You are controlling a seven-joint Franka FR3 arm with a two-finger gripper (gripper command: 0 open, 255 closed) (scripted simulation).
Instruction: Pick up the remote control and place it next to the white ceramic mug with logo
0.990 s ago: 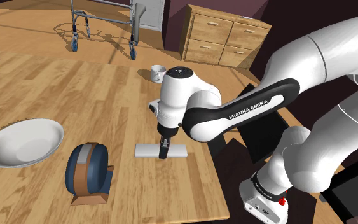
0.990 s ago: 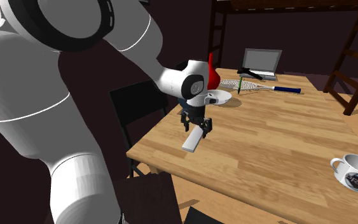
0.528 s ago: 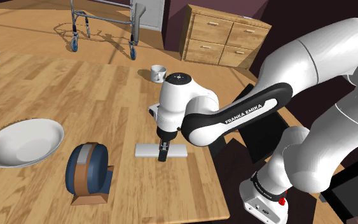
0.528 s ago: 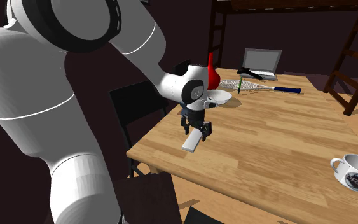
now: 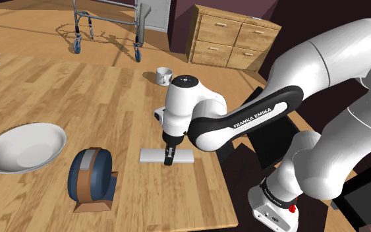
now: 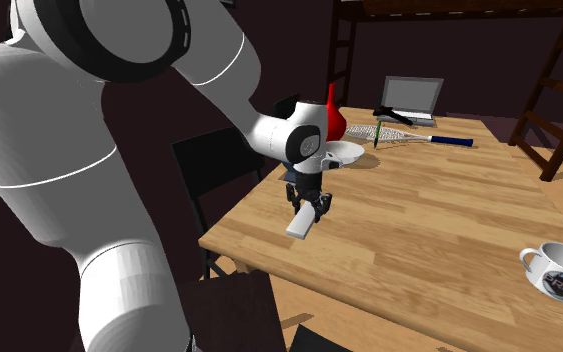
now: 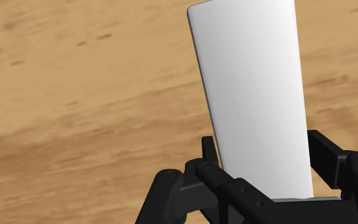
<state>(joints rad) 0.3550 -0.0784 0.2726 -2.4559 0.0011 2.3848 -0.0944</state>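
The remote control (image 5: 152, 155) is a plain white flat slab lying on the wooden table (image 5: 98, 99) near its edge by the stand. My black gripper (image 5: 169, 158) stands straight down over its middle, shut on the remote (image 7: 254, 89), with a finger pressed against each long side. In the second exterior view the gripper (image 6: 309, 208) pinches the remote (image 6: 302, 226), which rests on the tabletop. The white mug with a logo (image 5: 163, 76) stands at the far end of the table, well apart from the gripper, and appears as the mug (image 6: 561, 270) at the second exterior view's lower right.
A white bowl (image 5: 24, 147) and a blue-grey drum-shaped object on a stand (image 5: 93, 174) sit toward the shoulder view's left of the remote. A laptop (image 6: 412, 97) and a racket (image 6: 399, 133) lie at the table's other end. A dark chair (image 6: 219, 170) stands beside the table edge.
The gripper sank slightly onto the remote, then its fingers closed in from wide apart to clasp the remote's sides. The remote has not moved.
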